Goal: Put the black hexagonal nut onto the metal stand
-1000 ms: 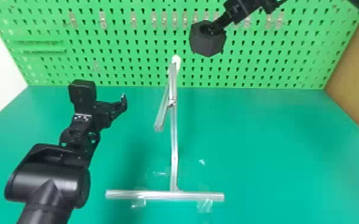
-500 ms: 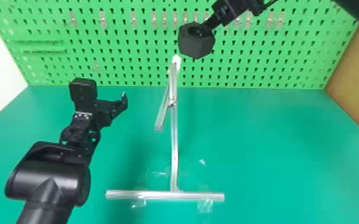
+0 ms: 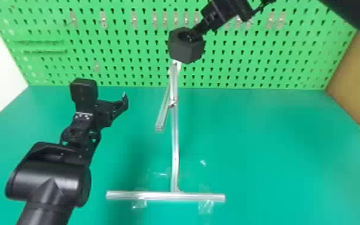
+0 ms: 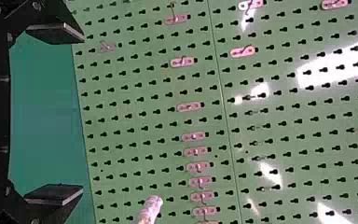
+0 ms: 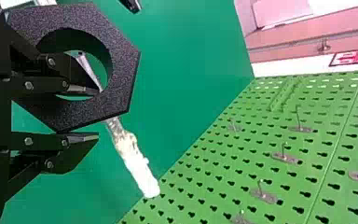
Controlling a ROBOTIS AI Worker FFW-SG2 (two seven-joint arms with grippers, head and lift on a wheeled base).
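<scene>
At the top of the head view, my right gripper [image 3: 195, 31] holds the black hexagonal nut [image 3: 187, 50] over the upper end of the metal stand [image 3: 174, 80]; whether they touch, I cannot tell. In the right wrist view my right gripper [image 5: 86, 112] is shut on the wall of the nut [image 5: 121, 70], one finger inside its hole and the other outside. The stand's white-tipped end [image 5: 140, 172] shows past the nut's rim there. My left gripper [image 3: 110, 97] is parked left of the stand; in the left wrist view the left gripper [image 4: 67, 114] is open, nothing between its fingers.
The stand's base bar [image 3: 158, 196] lies on the green table [image 3: 263, 149], with clear tape at it. A slanted bar [image 3: 162, 118] juts from the upright toward the front. Behind rises a green pegboard [image 3: 122, 59] with small hooks; a brown panel [image 3: 349, 71] stands at the right.
My right gripper has carried the nut leftward and a little downward, from right of the stand to above its upper end. The left arm has stayed nearly still.
</scene>
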